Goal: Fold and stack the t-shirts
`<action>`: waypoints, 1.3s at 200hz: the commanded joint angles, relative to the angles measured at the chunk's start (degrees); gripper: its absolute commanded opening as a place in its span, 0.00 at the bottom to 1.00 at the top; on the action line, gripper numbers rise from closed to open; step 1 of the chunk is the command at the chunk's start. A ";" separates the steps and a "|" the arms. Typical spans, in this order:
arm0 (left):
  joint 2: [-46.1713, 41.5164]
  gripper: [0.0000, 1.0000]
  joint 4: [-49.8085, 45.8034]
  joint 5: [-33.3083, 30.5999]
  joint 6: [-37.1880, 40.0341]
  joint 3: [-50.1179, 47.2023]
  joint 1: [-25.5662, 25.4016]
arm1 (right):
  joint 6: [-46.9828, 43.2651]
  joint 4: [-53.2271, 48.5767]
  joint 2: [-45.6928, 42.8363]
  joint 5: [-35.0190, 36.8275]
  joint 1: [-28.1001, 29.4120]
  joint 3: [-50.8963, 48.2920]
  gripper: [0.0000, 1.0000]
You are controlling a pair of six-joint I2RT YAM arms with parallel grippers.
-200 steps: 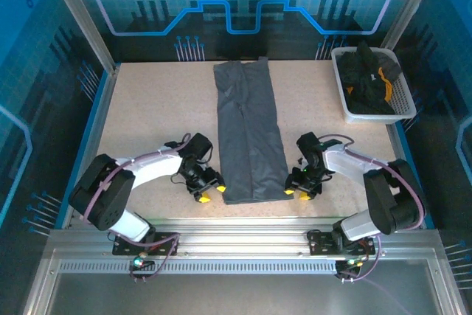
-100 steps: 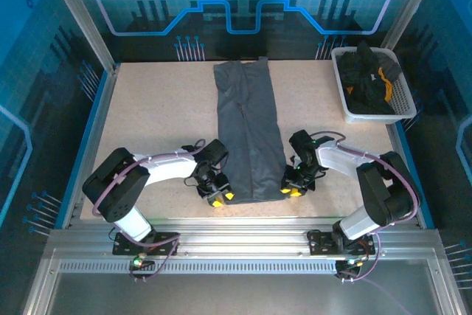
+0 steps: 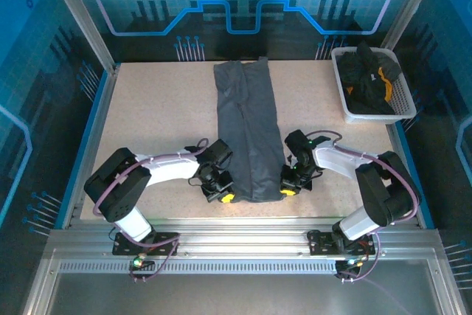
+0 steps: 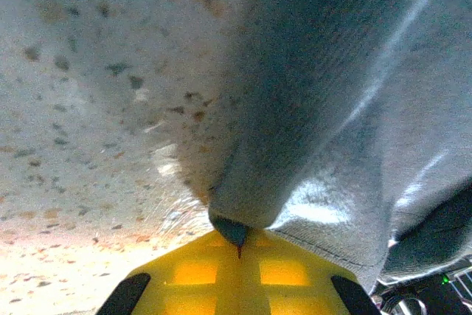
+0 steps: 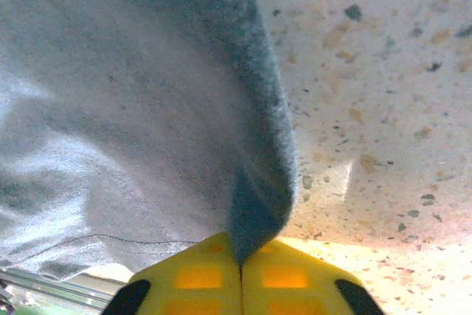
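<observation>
T-shirts are the job, and nearest the arm bases the work is on one of them. The left gripper (image 3: pixel 226 198) sits at the near left corner of the grey t-shirt (image 3: pixel 249 130), and the right gripper (image 3: pixel 287 191) sits at its near right corner. From the left wrist, the yellow fingertips (image 4: pixel 192 271) are pressed together with a fold of the grey hem pinched between them. From the right wrist it looks the same: fingertips (image 5: pixel 192 278) clamped tight on an edge of the cloth. Both corners are still down at the speckled table (image 3: pixel 162 108).

Beyond the grippers, the shirt runs away from the arms as a long narrow strip, flat on the table, with its far end close to the back edge. I'd say the sides have already been turned in lengthwise, so the first fold looks done. The crosswise fold, carrying the near hem toward the far end, looks to be the step in hand.

Farther off, in the back right corner, the white mesh basket (image 3: pixel 369 117) holds the black t-shirts (image 3: pixel 365 71) in a loose heap, and one of them shows an orange-yellow patch (image 3: pixel 382 77). Those all need unpacking, folding and stacking, so by my reckoning the task is in its early part, with the stack not yet begun.
</observation>
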 commanded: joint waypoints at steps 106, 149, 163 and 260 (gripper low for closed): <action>-26.54 0.00 -1.21 -0.10 -3.52 -10.24 0.91 | 8.05 -11.22 -15.58 -2.71 8.72 0.99 0.00; -26.05 0.00 5.12 -2.75 -3.83 -2.87 9.79 | 5.37 -14.82 -10.36 0.10 1.69 15.50 0.00; -22.83 0.00 7.76 -2.06 -3.38 0.55 12.94 | 4.52 -14.14 -7.17 -0.01 -1.09 20.23 0.00; 6.16 0.00 14.45 1.52 4.18 25.20 26.33 | -1.35 -16.45 29.47 2.80 -10.00 61.46 0.00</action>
